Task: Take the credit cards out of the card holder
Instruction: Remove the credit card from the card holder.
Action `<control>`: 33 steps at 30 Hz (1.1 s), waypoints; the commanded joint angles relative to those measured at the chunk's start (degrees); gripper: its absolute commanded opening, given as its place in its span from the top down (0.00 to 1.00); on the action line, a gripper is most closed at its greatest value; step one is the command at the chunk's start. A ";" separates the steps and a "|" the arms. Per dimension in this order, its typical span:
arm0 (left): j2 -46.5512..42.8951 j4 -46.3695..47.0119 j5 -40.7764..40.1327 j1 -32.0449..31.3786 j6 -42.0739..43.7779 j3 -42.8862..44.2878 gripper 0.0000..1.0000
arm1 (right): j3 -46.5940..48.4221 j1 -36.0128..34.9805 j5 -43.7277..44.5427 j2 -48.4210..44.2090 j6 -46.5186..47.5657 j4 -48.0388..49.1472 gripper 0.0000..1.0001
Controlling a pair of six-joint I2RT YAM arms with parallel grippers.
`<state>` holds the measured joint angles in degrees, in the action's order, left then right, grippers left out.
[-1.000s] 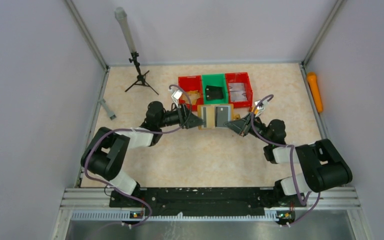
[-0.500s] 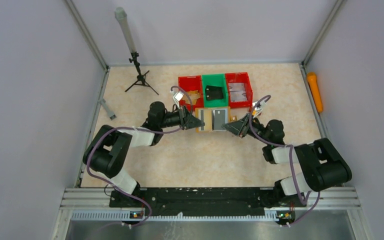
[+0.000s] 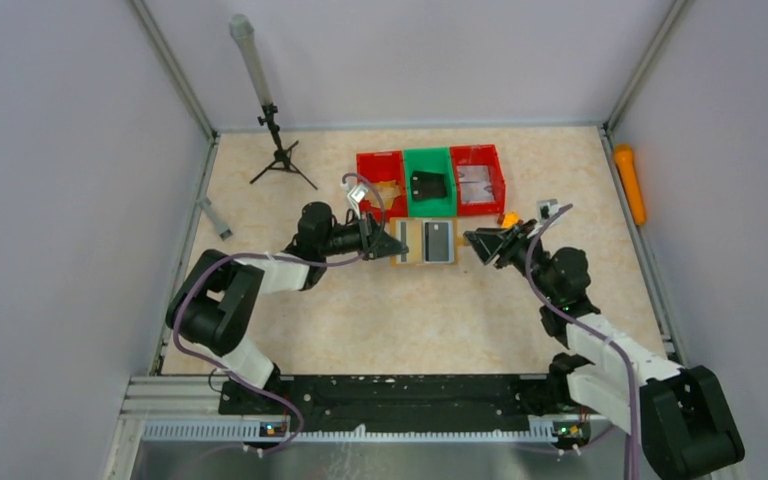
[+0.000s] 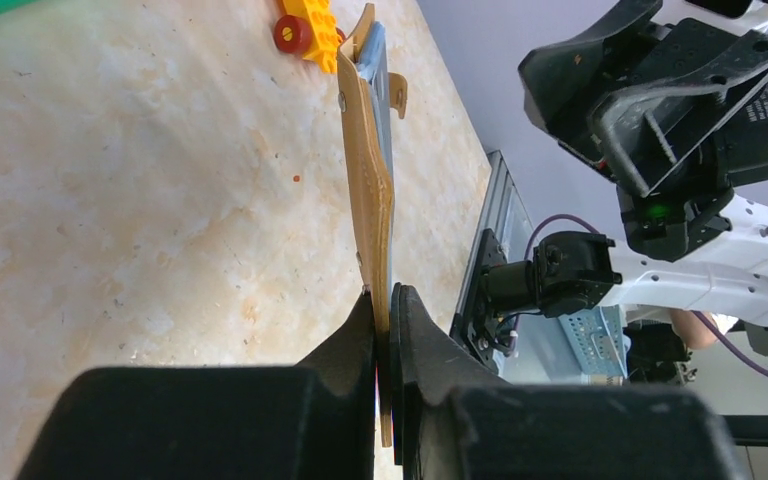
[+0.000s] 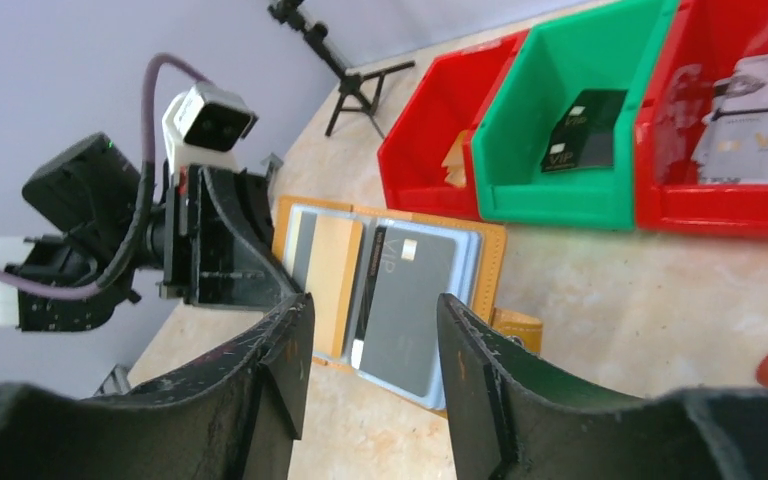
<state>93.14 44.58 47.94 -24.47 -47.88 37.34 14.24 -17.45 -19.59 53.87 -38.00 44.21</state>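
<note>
The mustard-brown card holder (image 3: 427,243) lies open in front of the bins. In the right wrist view the card holder (image 5: 332,272) shows a grey credit card (image 5: 407,290) in its right pocket and a lighter, tan one (image 5: 303,250) in its left. My left gripper (image 3: 396,244) is shut on the holder's left edge. In its own view that gripper (image 4: 384,300) pinches the holder (image 4: 368,190), which shows edge-on. My right gripper (image 3: 476,240) hangs open just right of the holder, apart from it. In its own view the right gripper (image 5: 375,310) holds nothing.
Behind the holder stand a red bin (image 3: 381,178), a green bin (image 3: 429,160) with a black card (image 5: 582,130), and a red bin (image 3: 478,160) with silvery cards (image 5: 760,120). A yellow toy block (image 3: 508,217), a tripod (image 3: 278,150) and an orange cylinder (image 3: 629,182) lie around.
The left gripper has shut on the holder's left edge. The right gripper has let go of the right edge, opened and drawn back to the right. The holder has slid slightly left.
</note>
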 commanded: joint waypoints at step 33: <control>1.67 31.81 10.91 -5.66 -11.93 0.72 1.00 | 2.66 -8.74 -17.29 14.38 -4.66 22.38 0.73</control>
<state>94.78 65.52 55.92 -29.10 -57.10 37.52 17.96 -25.69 -35.09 69.45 -40.32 58.81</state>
